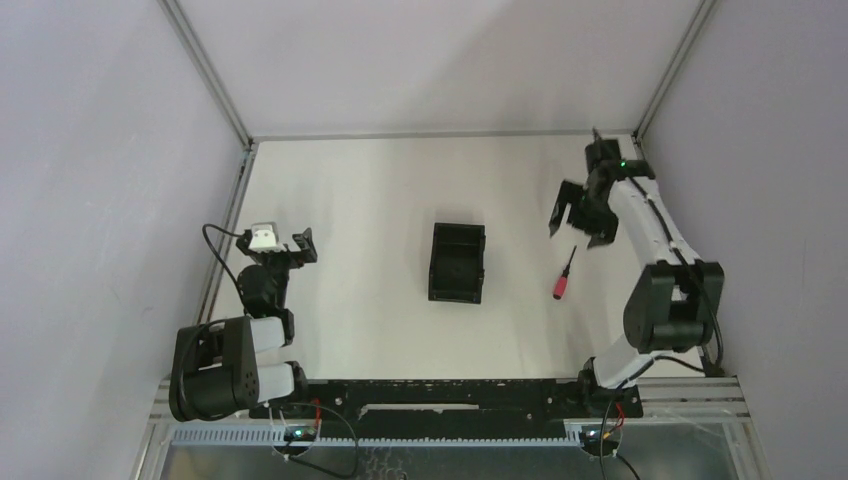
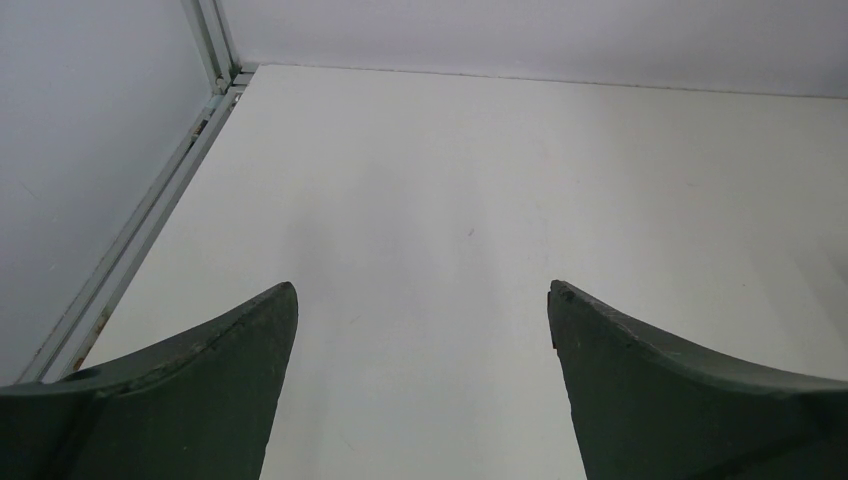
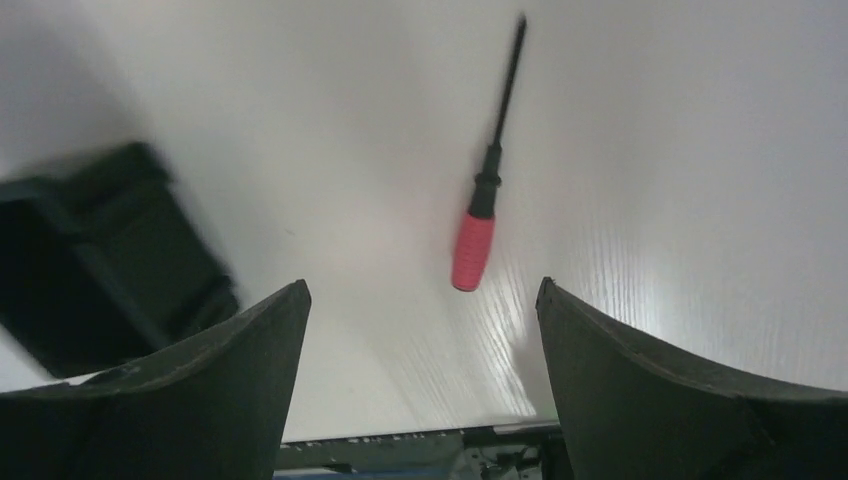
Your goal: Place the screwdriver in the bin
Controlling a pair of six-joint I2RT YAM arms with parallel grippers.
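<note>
Under the right pincer [image 1: 576, 235], which hangs with its fingers spread wide and nothing between them, the screwdriver [image 1: 564, 276] lies flat on the white table [image 1: 350, 200]. From the wrist camera, the right pincer [image 3: 420, 290] looks down on the screwdriver [image 3: 480, 215] from above. The red handle sits just ahead of the gap between the two fingers, nearer the right-hand one, and the black shaft points away from it. Nothing touches the tool.

The bin [image 1: 436, 262] stands well off to that pincer's left side, apart from the screwdriver, with bare table between them. It shows at the left edge of the wrist view too (the bin [image 3: 100, 260] is smeared there, so I would not swear to what its compartments hold, though from overhead they look empty).

Over at the far side, the left pincer [image 1: 290, 248] is also spread open and holds nothing. Its own camera shows the left pincer [image 2: 422, 290] over plain tabletop.

By my reckoning nothing of the job is done yet. The tool has not been gripped, and the lowering, closing, carrying across and letting go over the bin all remain.
</note>
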